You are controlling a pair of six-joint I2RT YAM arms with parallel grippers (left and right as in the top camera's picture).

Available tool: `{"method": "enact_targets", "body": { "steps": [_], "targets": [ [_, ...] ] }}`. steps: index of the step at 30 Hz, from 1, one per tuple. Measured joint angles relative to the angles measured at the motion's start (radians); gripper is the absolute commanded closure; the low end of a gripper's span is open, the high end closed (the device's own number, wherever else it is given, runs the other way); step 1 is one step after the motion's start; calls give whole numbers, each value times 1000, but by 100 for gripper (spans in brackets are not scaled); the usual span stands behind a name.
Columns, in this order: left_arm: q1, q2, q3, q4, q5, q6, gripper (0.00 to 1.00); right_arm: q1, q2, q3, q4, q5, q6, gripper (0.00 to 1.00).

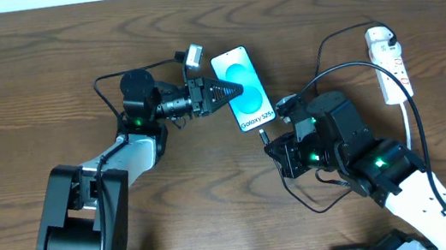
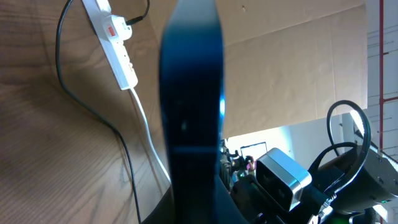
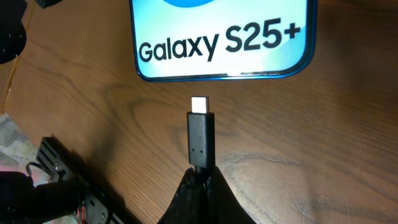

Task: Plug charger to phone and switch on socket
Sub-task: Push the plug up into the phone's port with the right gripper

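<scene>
1. Right gripper (image 3: 200, 179), closed on the charger (image 3: 201, 134), holds its tip just short of the phone's (image 3: 221, 37) bottom edge.
2. Left gripper (image 1: 231, 91) clamps the phone.
3. Risk: a tilted tip misses the port and shoves the phone.

The left jaws grip the phone (image 1: 256, 103); right jaws apparently hold the charger (image 1: 265, 136) nearby.

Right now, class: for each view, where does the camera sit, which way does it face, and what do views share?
Overhead: above the table, facing straight down on phone, socket, left arm and right arm.
Left wrist: on the left gripper, facing along the gripped phone's edge toward the socket; right arm shows.
Right wrist: behind the right gripper, facing the phone's bottom edge; its fingers pinch the charger.
Shared: all show the phone.
</scene>
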Motion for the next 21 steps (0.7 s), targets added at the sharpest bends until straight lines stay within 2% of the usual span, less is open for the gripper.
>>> {"method": "enact_targets", "body": {
  "steps": [21],
  "targets": [
    [0, 0, 0, 0, 0, -8, 92, 0, 0, 0, 20, 25, 0, 99]
  ]
}}
